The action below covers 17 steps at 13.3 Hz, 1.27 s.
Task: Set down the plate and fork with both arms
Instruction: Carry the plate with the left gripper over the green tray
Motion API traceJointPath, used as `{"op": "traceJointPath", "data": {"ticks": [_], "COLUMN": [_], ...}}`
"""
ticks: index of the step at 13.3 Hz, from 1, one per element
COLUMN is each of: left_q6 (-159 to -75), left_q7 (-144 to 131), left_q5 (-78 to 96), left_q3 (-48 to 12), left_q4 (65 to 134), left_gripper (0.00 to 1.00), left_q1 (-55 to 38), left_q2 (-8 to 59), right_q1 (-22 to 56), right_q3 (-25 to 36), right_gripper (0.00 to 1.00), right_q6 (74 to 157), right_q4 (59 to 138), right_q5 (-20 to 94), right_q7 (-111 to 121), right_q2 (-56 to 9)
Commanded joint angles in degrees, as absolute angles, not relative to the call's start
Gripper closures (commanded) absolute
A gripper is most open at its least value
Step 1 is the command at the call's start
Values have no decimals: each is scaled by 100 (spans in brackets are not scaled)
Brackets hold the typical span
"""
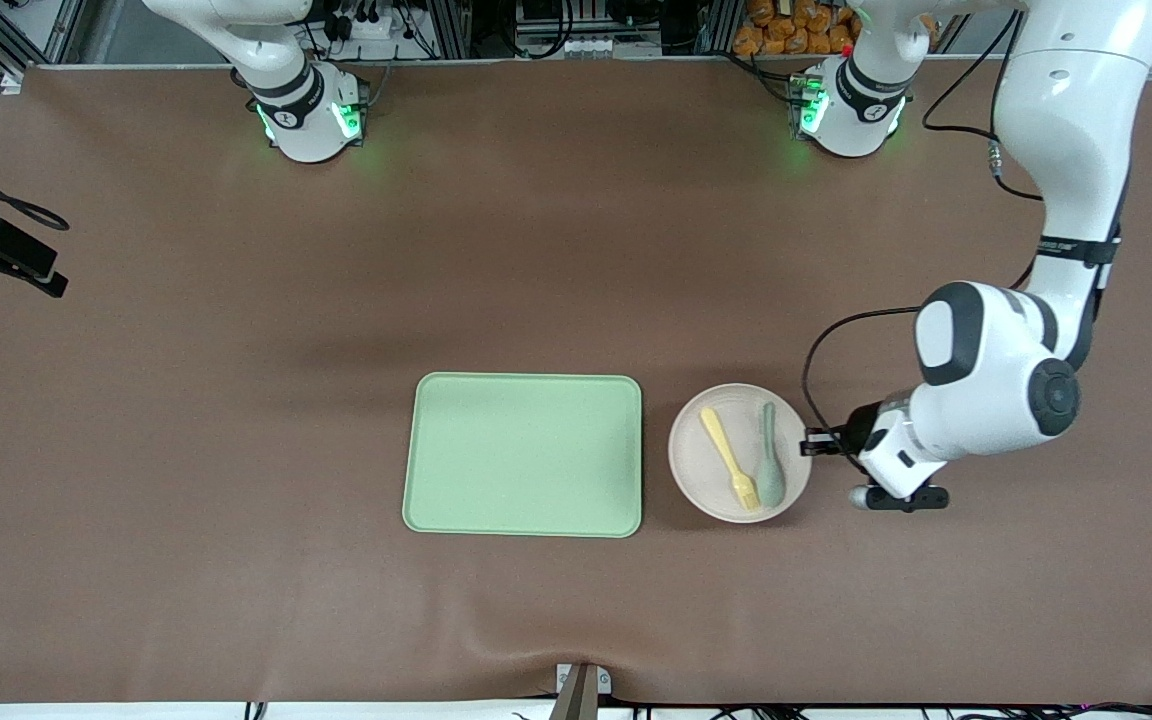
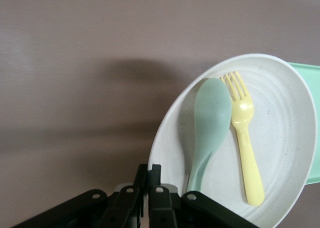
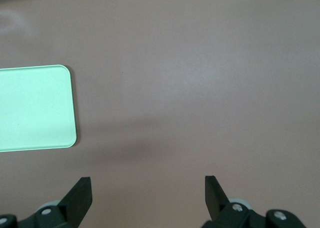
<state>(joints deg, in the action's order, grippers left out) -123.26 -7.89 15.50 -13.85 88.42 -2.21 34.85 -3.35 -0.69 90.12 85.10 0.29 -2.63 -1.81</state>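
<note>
Clenched on the rim of the round off-white shallow plate (image 1: 711,470), the left gripper (image 1: 814,441) grasps it at the edge toward the left arm's end of the table; in the left wrist view its black fingers (image 2: 150,188) are pressed together over the plate's raised lip. Spread wide and empty, the right gripper (image 3: 148,194) hangs over bare brown table covering (image 1: 236,450), with a corner of the tray showing in its wrist view; in the front view, where the right arm's green-lit base (image 1: 308,115) also shows, it appears at the far left edge, and that arm waits.

Nearest the front camera, the tines of the small pale-yellow plastic fork (image 1: 729,460) and the bowl of the pale grey-green plastic spoon (image 1: 769,468) lie in the plate, side by side and close together, their handles pointing toward the robots' bases. The fork lies on the tray's side of the spoon. Just beside the plate, toward the right arm's end, rests the rectangular pale-green tray (image 1: 524,455) with rounded corners, flat on the table. Farther back, the left arm (image 1: 1066,150) bends down from its base (image 1: 851,105) to the plate.
</note>
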Motion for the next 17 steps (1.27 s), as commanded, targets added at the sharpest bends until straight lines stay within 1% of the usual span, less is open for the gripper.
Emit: {"op": "traceJointPath", "data": {"ticks": [1, 3, 9, 14, 17], "left_q6": [-12208, -12321, -13288, -13438, -14008], "left_q7": [-1308, -1415, -1889, -2197, -2267], "left_q5": [1670, 1670, 1731, 1723, 1723], "left_q3": [-1327, -1327, -1310, -1266, -1266], "left_q4": [8026, 7945, 7682, 7690, 7673], "left_gripper": [100, 100, 100, 100, 100], "left_q1": [-632, -852, -1546, -1959, -2039], "left_q2": [3972, 4069, 4666, 4895, 5088], "right_q1": [-396, -404, -431, -439, -273], "right_q3": [-70, -70, -70, -70, -105], "right_gripper": [0, 0, 0, 0, 0], "right_q6": [9035, 9044, 9035, 8948, 8921], "right_q4": [8473, 8473, 8473, 8490, 8473], "right_q5": [105, 105, 114, 105, 88], "right_q7": [-193, -202, -220, -193, -272], "right_q2": [-176, -176, -281, -360, -465]}}
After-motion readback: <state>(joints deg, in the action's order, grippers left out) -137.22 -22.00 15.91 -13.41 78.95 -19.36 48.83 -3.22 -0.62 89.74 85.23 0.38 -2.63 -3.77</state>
